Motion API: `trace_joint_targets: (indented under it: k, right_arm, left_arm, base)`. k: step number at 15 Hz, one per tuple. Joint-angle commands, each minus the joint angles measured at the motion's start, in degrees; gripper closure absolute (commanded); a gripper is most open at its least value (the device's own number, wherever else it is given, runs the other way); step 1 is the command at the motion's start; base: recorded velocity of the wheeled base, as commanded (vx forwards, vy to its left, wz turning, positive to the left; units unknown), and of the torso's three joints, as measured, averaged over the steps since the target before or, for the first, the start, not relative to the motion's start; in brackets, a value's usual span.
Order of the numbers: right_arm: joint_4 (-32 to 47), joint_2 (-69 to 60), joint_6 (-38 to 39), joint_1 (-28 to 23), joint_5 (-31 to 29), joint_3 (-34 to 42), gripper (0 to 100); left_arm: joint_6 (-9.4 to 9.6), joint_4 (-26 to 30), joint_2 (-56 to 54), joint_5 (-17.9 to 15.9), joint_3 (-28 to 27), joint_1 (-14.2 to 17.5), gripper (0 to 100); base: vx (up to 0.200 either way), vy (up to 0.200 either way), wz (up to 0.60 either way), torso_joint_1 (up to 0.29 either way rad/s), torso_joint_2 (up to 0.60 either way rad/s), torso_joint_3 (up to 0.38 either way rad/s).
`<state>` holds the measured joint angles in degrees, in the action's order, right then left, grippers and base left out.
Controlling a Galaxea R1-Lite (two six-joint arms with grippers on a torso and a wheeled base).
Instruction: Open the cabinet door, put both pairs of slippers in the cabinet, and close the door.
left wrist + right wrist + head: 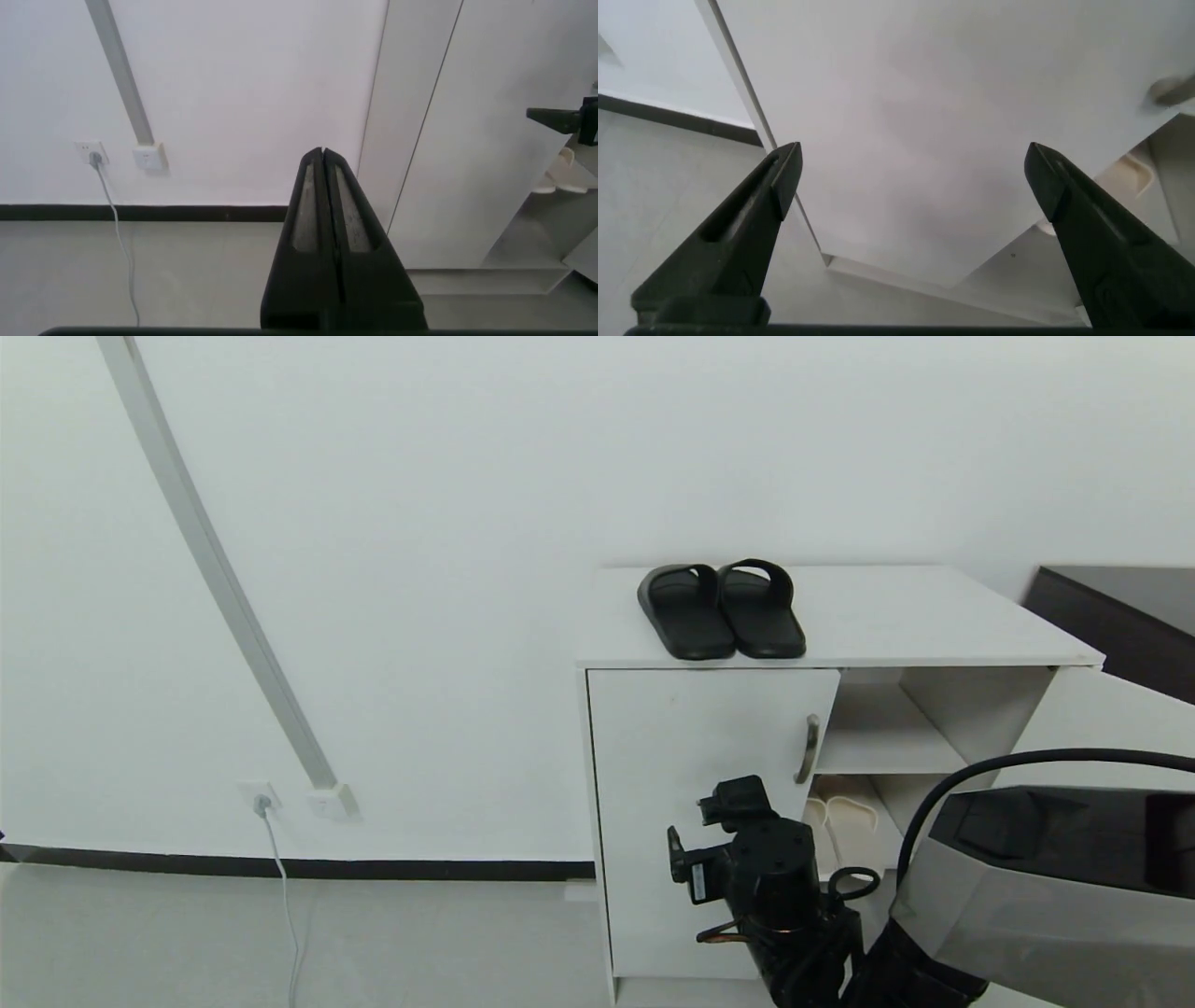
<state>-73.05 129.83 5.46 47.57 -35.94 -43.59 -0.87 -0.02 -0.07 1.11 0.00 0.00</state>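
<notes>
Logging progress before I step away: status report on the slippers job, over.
Left gripper shut; right gripper open, facing the closed left door. White slippers inside the open right compartment, black slippers on the cabinet top. Nothing in the way.

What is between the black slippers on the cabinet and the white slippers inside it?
In the head view, the cabinet's top board and one inner shelf separate the black slippers from the white slippers below.

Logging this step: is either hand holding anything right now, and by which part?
Nothing is held. The left hand is shut on nothing; the right hand is open and empty, facing the cabinet door.
</notes>
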Motion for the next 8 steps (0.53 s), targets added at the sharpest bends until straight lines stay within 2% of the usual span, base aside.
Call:
trace_joint_targets:
  k: [1,8]
  right_arm:
    - [0.0,0.3,0.0,-0.1,0.1,-0.3,0]
    - [-0.3,0.6,0.0,-0.2,0.1,0.0,0]
  left_arm:
    - [-0.01,0.0,0.1,0.0,0.0,0.0,100]
    - [0.07,-0.1,0.1,0.1,0.0,0.0,100]
  base:
    - [0.0,0.0,0.0,0.193,-0.5,-0.31]
    - [0.0,0.0,0.0,0.219,-0.54,-0.32]
